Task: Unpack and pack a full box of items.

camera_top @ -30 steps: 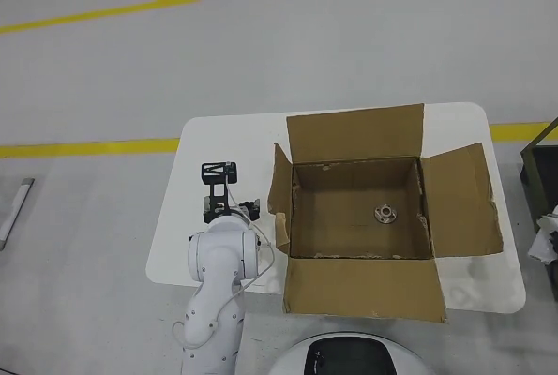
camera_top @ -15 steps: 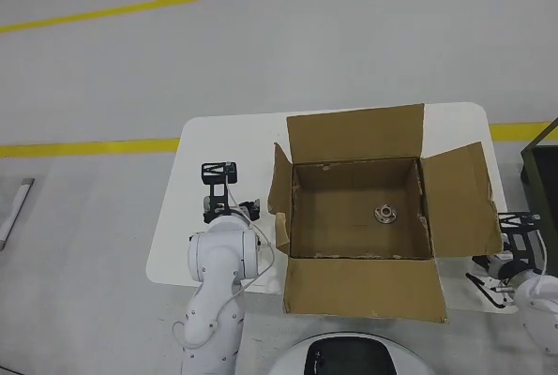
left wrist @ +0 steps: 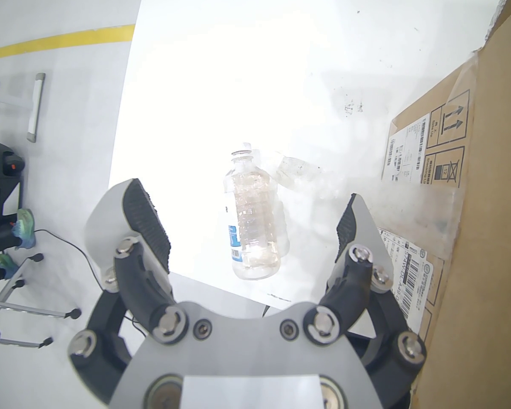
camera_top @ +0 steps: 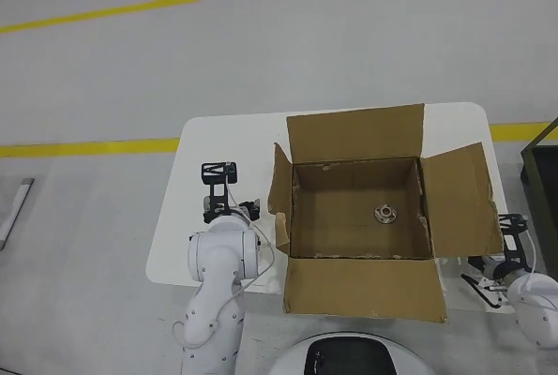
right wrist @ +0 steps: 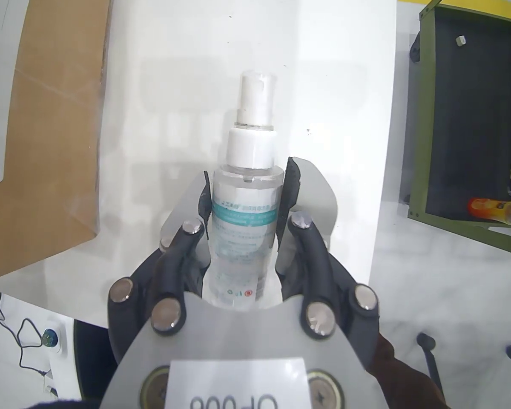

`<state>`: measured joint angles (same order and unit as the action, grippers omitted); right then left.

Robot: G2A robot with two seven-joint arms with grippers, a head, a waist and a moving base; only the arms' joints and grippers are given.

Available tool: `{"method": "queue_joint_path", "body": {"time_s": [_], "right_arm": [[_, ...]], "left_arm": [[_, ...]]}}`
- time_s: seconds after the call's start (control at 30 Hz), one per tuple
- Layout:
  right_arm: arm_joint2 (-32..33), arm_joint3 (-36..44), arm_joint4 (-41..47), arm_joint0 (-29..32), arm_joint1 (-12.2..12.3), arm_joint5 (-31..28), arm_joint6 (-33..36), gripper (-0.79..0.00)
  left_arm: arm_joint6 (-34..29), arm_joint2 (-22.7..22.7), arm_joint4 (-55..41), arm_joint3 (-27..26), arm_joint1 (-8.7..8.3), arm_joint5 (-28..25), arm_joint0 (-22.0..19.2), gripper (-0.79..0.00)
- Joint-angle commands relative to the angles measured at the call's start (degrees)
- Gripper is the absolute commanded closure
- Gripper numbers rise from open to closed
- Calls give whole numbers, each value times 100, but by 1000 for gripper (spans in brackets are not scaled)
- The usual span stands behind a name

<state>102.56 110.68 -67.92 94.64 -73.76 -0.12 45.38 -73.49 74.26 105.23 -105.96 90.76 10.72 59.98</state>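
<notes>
On the left side of the table [camera_top: 213,141], beside the open cardboard box [camera_top: 354,281], my left pincer [left wrist: 240,197] hangs with its fingers spread wide and nothing against the pads [left wrist: 147,223]. The clear bottle [left wrist: 251,223] is on the white top below the gap, touching neither finger, with its mouth pointing away from the wrist. I cannot tell whether it lies fully flat. A faint clear shape just beside its neck is too washed out to name. My right pincer [right wrist: 247,185], over the table's near right corner just beside the box's right flap, is opening around a spray bottle [right wrist: 251,146]. The nozzle end sticks out past the fingertips and the base is hidden behind the palm plate. Inside the box a small round piece [camera_top: 384,214] rests on the floor toward the right wall; it is too small to identify. Off the table to the right stands a green rack [right wrist: 423,129] with an orange thing [right wrist: 492,205] in it, cut off at the edge. Count: two pincers, two bottles, one box, one round piece.
</notes>
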Motion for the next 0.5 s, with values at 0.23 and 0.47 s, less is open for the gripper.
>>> {"method": "queue_joint_path", "body": {"time_s": [0.23,0.47], "right_arm": [[256,200,249,-66,21,229,-8,-456],[1415,1141,1441,-232,-22,1468,-623,0]], "left_arm": [[0,0,0,0,0,0,0,-785],[0,0,0,0,0,0,0,-785]]}}
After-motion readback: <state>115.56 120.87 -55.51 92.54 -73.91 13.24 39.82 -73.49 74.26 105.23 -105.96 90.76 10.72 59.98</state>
